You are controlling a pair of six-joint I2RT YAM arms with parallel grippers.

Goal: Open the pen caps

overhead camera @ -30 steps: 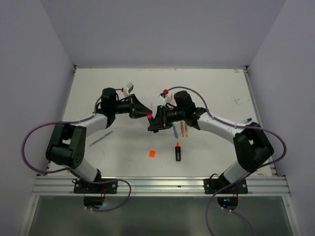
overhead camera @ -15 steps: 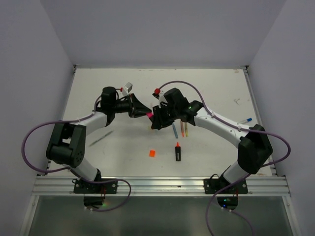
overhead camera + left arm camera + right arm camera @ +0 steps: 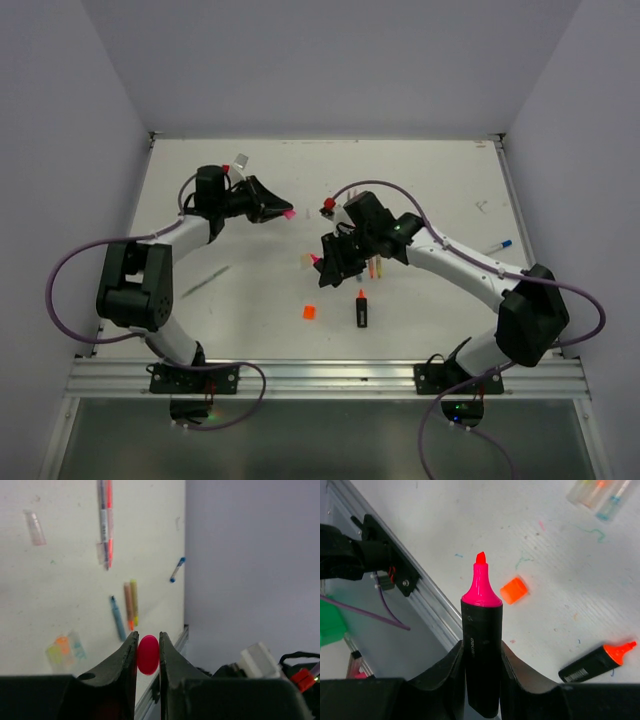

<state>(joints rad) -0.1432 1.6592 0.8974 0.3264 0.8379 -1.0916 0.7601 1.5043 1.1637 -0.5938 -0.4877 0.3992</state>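
The left hand point(image 3: 148, 637) is pinching a stubby pink highlighter cap point(image 3: 148, 655) between its two fingertips, with the fingers pressing on either side of the cap and the cap's rounded end showing between them. In the top view this hand is hanging above the white table point(image 3: 230, 300) in the upper left of the frame, pointing right. The right hand point(image 3: 481, 649) is gripping a black highlighter body with a bare pink tip point(image 3: 481, 622), its fingers closing on the barrel and the pink chisel tip standing clear above them. In the top view this hand is sitting near the middle of the frame, well apart from the left hand, with the pink tip pointing toward the upper left. A short orange highlighter cap point(image 3: 514, 590) is lying loose on the table, below the right hand in the top view. A black highlighter with a bare orange tip point(image 3: 597, 661) is lying near it but not touching it, at the lower right of the right wrist view. In the left wrist view three thin pens, one blue point(image 3: 118, 624), one orange-brown point(image 3: 129, 611) and one yellow-green point(image 3: 134, 600), are lying close together just above the fingertips. A small cluster of clear pen caps point(image 3: 66, 647) is resting at the lower left. A thin pen with a blue cap point(image 3: 177, 570) is lying apart near the table's right edge.
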